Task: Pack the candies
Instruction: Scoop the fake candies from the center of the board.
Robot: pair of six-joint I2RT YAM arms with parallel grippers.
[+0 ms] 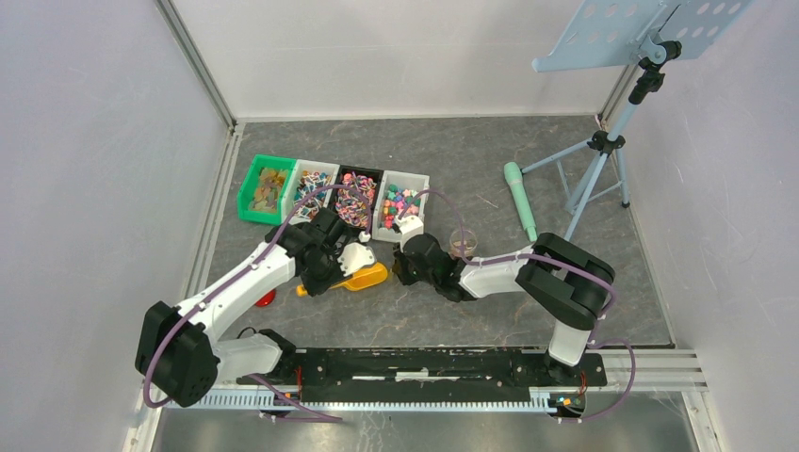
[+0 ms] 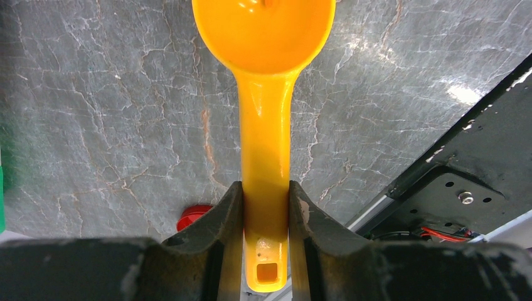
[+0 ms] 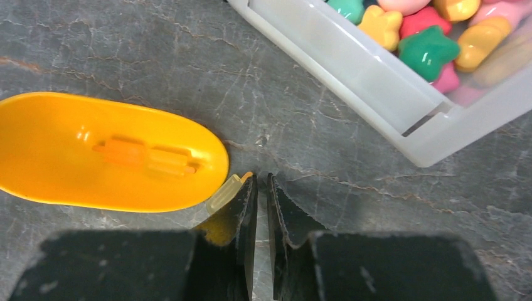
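Note:
The candies fill four bins at the back; some bright star-shaped ones show in the white bin. My left gripper is shut on the handle of the orange scoop, whose bowl rests low over the table. Two orange pieces lie in the scoop bowl. My right gripper hovers just right of the bowl, jaws nearly together with nothing between them. A small pale yellowish piece lies against its left finger.
A green bin, two white bins and a black one stand in a row. A clear cup sits right of my right wrist. A red lid lies by the left arm. A green microphone and a stand's tripod are at the right.

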